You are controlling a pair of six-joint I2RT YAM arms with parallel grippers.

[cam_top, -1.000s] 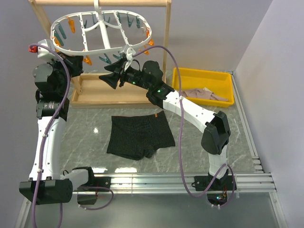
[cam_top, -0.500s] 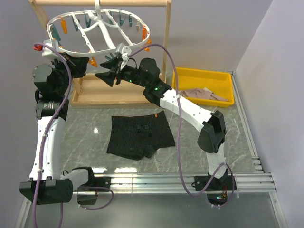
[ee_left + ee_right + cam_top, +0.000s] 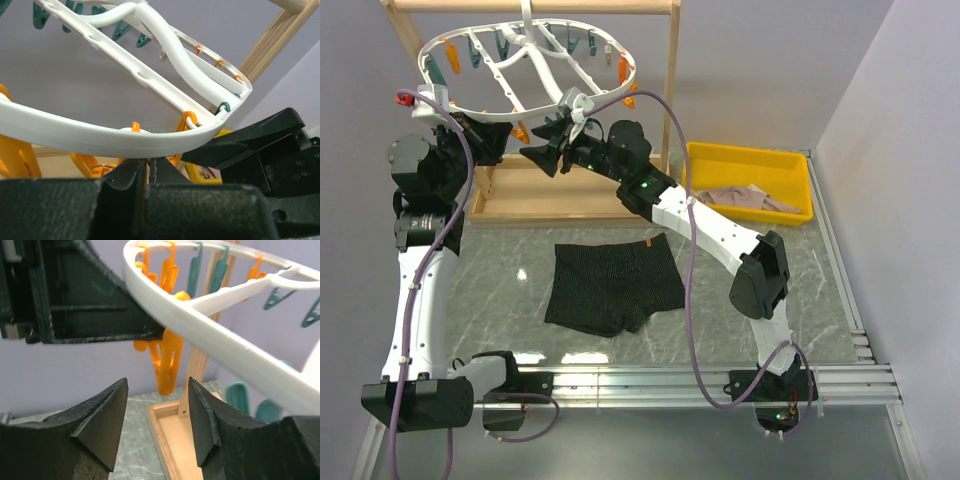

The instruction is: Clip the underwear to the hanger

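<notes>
Black knit underwear (image 3: 613, 283): flat on grey worktop (image 3: 500, 285), well apart from hanger, unclipped. White plastic hanger (image 3: 210, 332): raised above worktop. Left pincer (image 3: 147, 167): closed, tips just under front rim. Right pincer (image 3: 157, 385): open, fingers spread, orange peg (image 3: 165, 362) under rim just ahead, touched by left pincer's tips.

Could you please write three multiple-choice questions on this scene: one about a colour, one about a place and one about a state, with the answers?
1. What colour is the bin? A teal; B yellow; C white.
2. Where does the underwear lie? A in the bin; B flat on the table; C draped over an arm.
3. How is the right gripper? A open; B shut tight; C out of view.
Answers: B, its walls are yellow; B, it is spread on the marbled top; A, its fingers stand apart.
</notes>
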